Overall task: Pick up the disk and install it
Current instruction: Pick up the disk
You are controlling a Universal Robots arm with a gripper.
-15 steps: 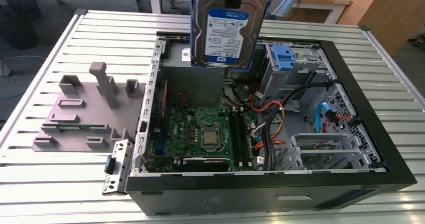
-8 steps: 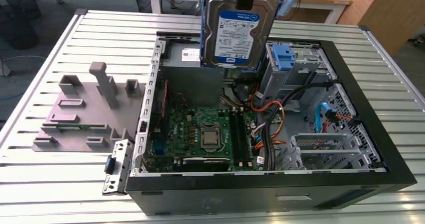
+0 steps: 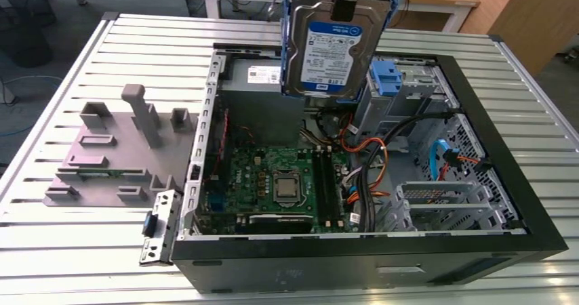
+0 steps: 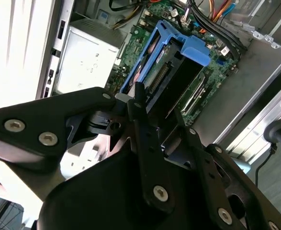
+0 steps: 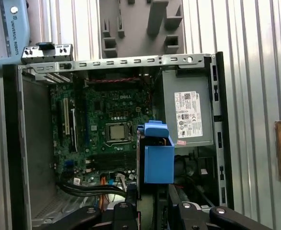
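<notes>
1. The gripper holds the disk at the upper centre of the exterior view. The disk hangs upright with its label to the camera, above the open computer case on the slatted table.
2. The fingers are closed on the disk's upper end, clamping the drive and its blue carrier. In the second wrist view the carrier juts out beyond them toward the motherboard.
3. The disk appears clear of everything in the case. In the exterior view the metal drive bay with its blue latch stands just right of the disk, and the grey power supply sits to its left at the case's far wall.
4. Orange and black cables crowd the space beside the bay, and a descending disk could likely snag or crush them.
5. The grip is at one end only, so a knock against the bay's edge could twist the disk in the fingers. A skewed carrier might then jam rather than seat, and a slip would probably drop it onto the board.
</notes>
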